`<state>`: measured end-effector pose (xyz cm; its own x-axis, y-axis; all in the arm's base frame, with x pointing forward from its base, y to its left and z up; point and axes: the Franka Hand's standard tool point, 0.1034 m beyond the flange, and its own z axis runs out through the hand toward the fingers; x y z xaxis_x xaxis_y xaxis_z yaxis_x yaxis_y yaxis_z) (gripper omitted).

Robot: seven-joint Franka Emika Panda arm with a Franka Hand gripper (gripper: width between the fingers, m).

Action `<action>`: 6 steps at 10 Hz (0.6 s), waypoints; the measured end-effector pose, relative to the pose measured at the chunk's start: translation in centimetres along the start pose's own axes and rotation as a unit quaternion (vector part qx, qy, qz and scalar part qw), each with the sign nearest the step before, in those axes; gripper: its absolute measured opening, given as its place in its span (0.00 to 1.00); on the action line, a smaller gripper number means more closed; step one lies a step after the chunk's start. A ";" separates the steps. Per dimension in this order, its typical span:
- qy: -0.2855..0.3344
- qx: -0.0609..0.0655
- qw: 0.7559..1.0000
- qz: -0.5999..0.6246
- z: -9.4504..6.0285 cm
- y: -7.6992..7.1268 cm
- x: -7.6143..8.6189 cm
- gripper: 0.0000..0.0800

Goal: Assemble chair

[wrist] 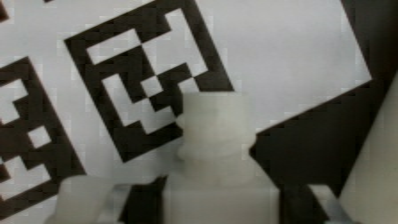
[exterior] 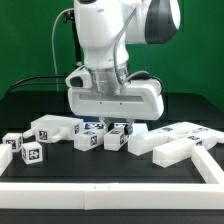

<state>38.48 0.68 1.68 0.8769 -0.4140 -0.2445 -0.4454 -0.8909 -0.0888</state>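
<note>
Looming over the black worktop (exterior: 110, 165), the white arm (exterior: 105, 45) points straight down among the chair pieces (exterior: 175, 140), which lie in a loose row behind the border rail (exterior: 100, 190). Up close, a tagged flat panel (wrist: 267, 50) fills the wrist view. A chunky leg (wrist: 222, 140) sits right between the fingers (wrist: 111, 203), its long axis running away from them. They pinch it rather than merely straddle it.
</note>
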 end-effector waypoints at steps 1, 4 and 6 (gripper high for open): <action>0.000 0.000 1.000 0.000 0.0 0.0 0.0 0.47; -0.030 0.010 0.999 0.012 -2.1 -1.5 -0.6 0.79; -0.040 0.012 0.998 0.047 -3.5 -3.6 -1.3 0.81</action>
<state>39.58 3.77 5.69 0.8139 -0.4783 -0.3297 -0.5303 -0.8435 -0.0854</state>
